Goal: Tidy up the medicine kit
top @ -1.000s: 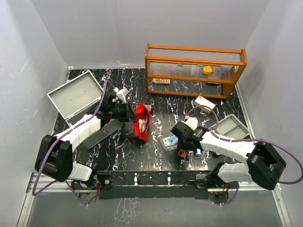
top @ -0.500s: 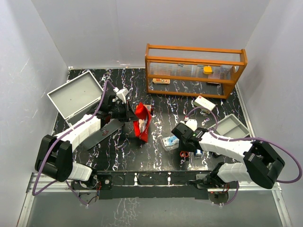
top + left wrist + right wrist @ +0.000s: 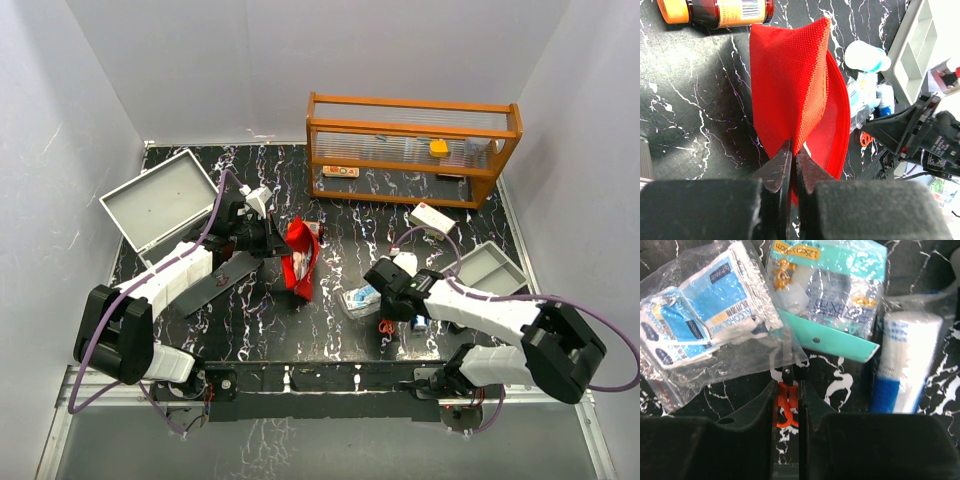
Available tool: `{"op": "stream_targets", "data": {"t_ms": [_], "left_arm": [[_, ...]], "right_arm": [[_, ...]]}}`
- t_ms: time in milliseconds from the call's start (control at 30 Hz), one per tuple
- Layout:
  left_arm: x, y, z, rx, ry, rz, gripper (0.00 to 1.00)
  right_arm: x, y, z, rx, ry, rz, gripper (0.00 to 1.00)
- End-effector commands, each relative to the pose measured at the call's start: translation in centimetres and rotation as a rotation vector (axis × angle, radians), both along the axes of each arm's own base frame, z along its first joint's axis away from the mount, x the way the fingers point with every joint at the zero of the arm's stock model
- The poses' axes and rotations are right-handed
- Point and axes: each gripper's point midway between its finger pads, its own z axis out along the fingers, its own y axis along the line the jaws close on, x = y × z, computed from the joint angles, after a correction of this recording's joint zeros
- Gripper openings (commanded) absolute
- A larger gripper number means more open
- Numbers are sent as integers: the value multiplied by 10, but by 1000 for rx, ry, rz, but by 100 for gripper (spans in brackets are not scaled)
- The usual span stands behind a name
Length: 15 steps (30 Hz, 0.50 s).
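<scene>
The left gripper [image 3: 792,150] is pinching the edge of the red pouch [image 3: 300,258], its jaws pressed together on the fabric, and the pouch is standing left of centre on the black worktop [image 3: 340,215]. The right gripper [image 3: 387,312] is squeezing small orange-handled scissors [image 3: 785,399] between its jaws, to the pouch's right, just near a bag of alcohol wipes [image 3: 705,310] and a teal-backed packet [image 3: 832,285].

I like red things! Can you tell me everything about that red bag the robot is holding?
The red bag is a woven fabric pouch, open, with a smoother red lining showing inside its mouth. The left pincer is shut on one flap's edge, propping it up on the black marble table.
</scene>
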Motion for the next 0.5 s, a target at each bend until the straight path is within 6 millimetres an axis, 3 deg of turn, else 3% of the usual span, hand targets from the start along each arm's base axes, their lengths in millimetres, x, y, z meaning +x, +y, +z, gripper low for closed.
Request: {"op": "stream_targets", "data": {"t_ms": [0,267,467], "left_arm": [[0,-4,11,-29,-33,-20,0],[-1,-4,11,-27,-32,-22,0],[-1,-4,11,-26,-32,-21,0]], "right_arm": [[-4,-6,19,44,-33,-70,8],[13,-10,64,102,-178,-131,10],[45,10,118,177,-329,-96,11]]}}
